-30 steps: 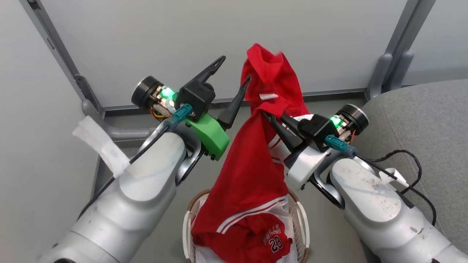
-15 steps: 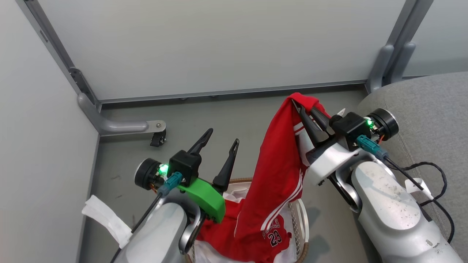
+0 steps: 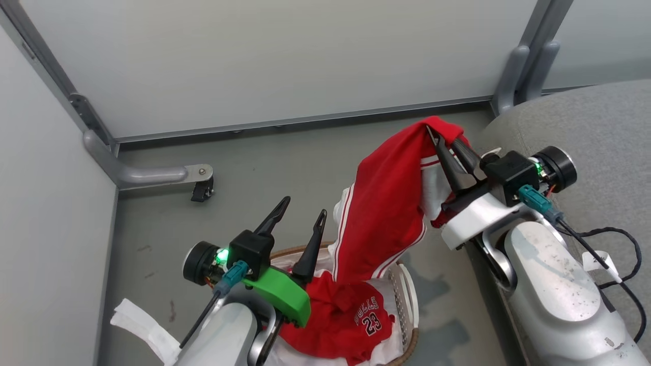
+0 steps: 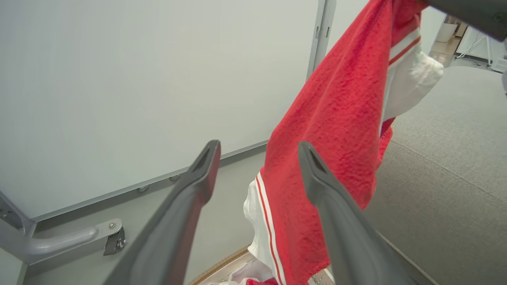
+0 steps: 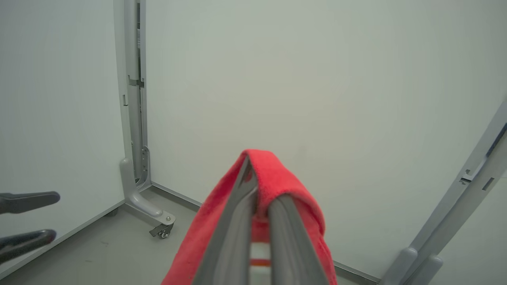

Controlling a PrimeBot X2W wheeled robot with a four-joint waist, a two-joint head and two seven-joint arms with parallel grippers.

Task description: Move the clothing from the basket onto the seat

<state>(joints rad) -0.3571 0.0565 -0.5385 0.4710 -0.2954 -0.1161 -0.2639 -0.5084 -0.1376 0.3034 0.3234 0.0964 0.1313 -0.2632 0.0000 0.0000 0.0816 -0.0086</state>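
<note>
My right gripper [image 3: 441, 138] is shut on the top fold of a red garment with white striped trim [image 3: 386, 213]. The garment hangs from it, its lower end still trailing into the basket [image 3: 407, 305]. In the basket lies the red "BULLS 23" jersey [image 3: 351, 325] on the white liner. The grey seat [image 3: 590, 122] lies just right of the right gripper. My left gripper [image 3: 304, 206] stands open and empty over the basket's left side, beside the hanging garment [image 4: 336, 118]. In the right wrist view the red cloth [image 5: 277, 178] drapes over the closed fingers [image 5: 237, 221].
Grey partition panels close off the back and left. A metal foot with a caster [image 3: 201, 189] sits on the floor at the left, and a grey post [image 3: 513, 76] stands by the seat's far corner. A black cable [image 3: 610, 239] runs along the right arm.
The right gripper has carried the red garment to the right, towards the seat. The left gripper has dropped low over the basket, still open. The head camera has shifted too.
</note>
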